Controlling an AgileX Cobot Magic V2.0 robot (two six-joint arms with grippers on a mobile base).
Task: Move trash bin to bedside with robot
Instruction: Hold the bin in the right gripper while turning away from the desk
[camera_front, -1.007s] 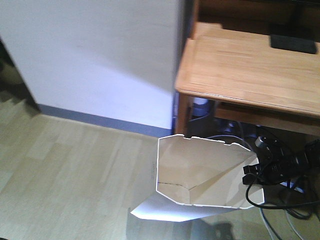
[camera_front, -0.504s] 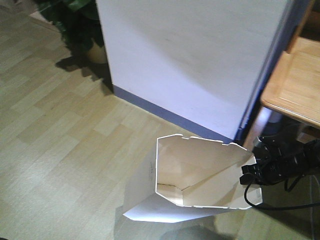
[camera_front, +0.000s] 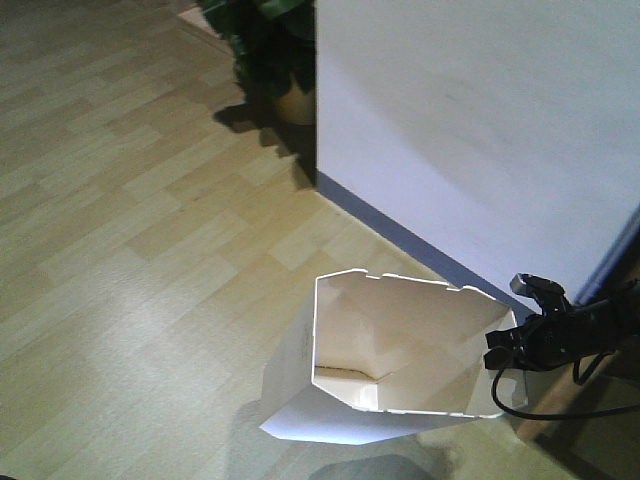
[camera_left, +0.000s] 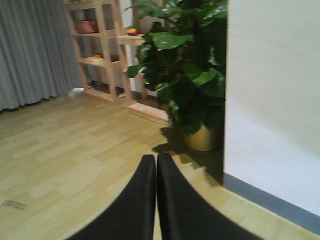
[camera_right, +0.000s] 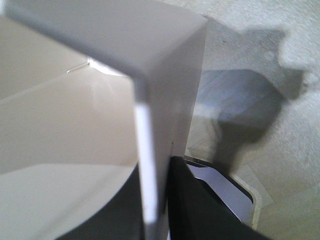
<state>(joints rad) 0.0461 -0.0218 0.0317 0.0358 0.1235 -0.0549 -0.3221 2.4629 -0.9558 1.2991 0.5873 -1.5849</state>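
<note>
The white faceted trash bin (camera_front: 400, 340) sits low in the middle of the front view, over the wooden floor, its open mouth facing the camera. My right gripper (camera_front: 505, 350) is shut on the bin's right rim. In the right wrist view the thin bin wall (camera_right: 150, 100) runs between the two black fingers of the right gripper (camera_right: 155, 200), one finger inside and one outside. My left gripper (camera_left: 156, 160) shows only in the left wrist view, shut, its fingers pressed together with nothing between them. The bedside is out of view.
A white wall (camera_front: 480, 120) with a grey skirting runs along the right, close behind the bin. A potted plant (camera_front: 275, 50) stands at the wall's corner, the same plant (camera_left: 192, 75) that shows ahead of the left wrist. Wooden shelves (camera_left: 100, 50) and a grey curtain (camera_left: 30, 50) lie farther off.
The whole view has swung: the wooden desk has slid out on the right, the wall has shifted right and the plant has come in. The bin stays held in the same spot in frame.
</note>
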